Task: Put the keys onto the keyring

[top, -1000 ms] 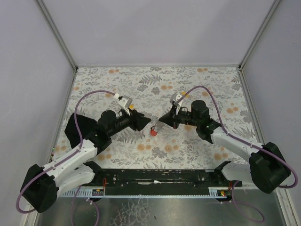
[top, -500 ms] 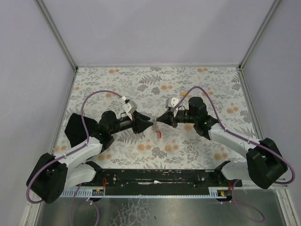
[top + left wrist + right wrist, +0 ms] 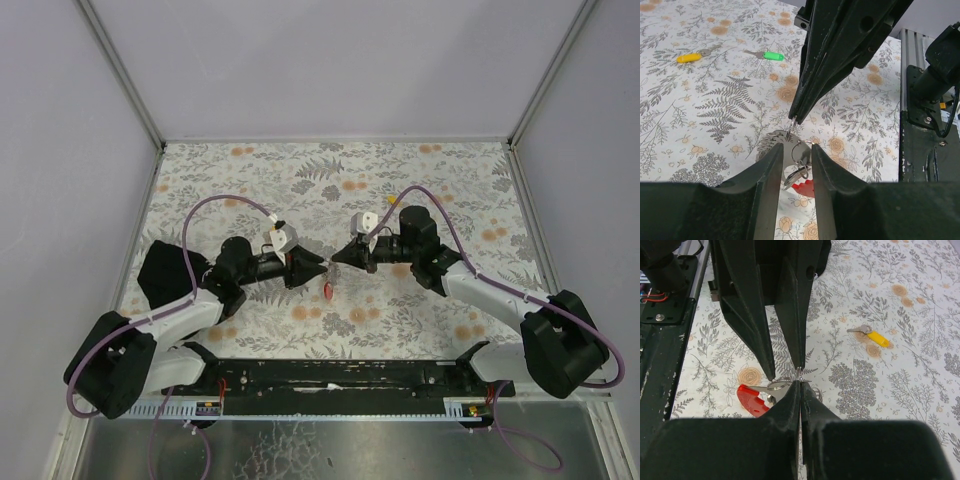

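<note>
Red-tabbed keyring [image 3: 751, 399] in closed right hand [image 3: 800, 381], left hand [image 3: 797, 149] astride it.

- Keys: three, all lying apart from the keyring [image 3: 799, 162]: one green key [image 3: 767, 55] and two yellow keys [image 3: 690, 57], the first beside the green one, the second yellow key [image 3: 873, 338] on the keyring's other side.
- Keyring: one, with one red tab.
- Claws: two, the left claw [image 3: 795, 151] and the right claw [image 3: 800, 382], both at the keyring.
- Arms [image 3: 180, 320]: two.
- Purple cables [image 3: 215, 203]: two.
- Desk [image 3: 450, 335]: one.
</note>
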Available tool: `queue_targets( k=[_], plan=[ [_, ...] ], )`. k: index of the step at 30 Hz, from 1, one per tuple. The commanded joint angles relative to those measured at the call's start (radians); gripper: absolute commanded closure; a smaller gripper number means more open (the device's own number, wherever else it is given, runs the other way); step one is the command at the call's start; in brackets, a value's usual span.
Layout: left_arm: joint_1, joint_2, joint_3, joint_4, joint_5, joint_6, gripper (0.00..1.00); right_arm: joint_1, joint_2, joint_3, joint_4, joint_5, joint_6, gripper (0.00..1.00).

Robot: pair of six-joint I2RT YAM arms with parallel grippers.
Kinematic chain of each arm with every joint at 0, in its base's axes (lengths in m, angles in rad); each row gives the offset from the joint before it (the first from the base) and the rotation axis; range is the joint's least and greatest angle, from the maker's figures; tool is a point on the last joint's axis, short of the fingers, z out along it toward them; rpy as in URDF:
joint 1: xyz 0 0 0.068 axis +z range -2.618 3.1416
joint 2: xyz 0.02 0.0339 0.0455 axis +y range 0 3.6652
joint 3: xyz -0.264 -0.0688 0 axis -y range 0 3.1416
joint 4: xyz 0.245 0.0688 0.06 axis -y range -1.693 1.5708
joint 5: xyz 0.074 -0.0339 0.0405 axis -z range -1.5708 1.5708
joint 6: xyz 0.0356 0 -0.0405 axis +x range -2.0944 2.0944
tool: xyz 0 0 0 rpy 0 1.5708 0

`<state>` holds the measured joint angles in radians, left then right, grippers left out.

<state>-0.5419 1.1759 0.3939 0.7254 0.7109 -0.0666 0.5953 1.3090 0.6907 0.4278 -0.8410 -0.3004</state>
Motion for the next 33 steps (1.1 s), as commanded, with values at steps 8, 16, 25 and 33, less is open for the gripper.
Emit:
queue_targets(
  k=[8, 16, 25, 33],
  plan=[
    [0.007, 0.031, 0.03, 0.075, 0.082, 0.1, 0.76, -0.002, -0.02, 0.002, 0.033, -0.068, -0.068, 1.0],
    [0.013, 0.023, 0.05, 0.057, 0.086, 0.128, 0.77, -0.003, -0.022, -0.006, 0.014, -0.08, -0.093, 1.0],
    [0.013, 0.049, 0.072, 0.058, 0.098, 0.117, 0.77, -0.002, -0.02, -0.007, 0.014, -0.089, -0.092, 1.0],
    [0.013, 0.086, 0.087, 0.036, 0.127, 0.112, 0.81, -0.003, -0.024, -0.007, 0.014, -0.084, -0.089, 1.0]
  ],
)
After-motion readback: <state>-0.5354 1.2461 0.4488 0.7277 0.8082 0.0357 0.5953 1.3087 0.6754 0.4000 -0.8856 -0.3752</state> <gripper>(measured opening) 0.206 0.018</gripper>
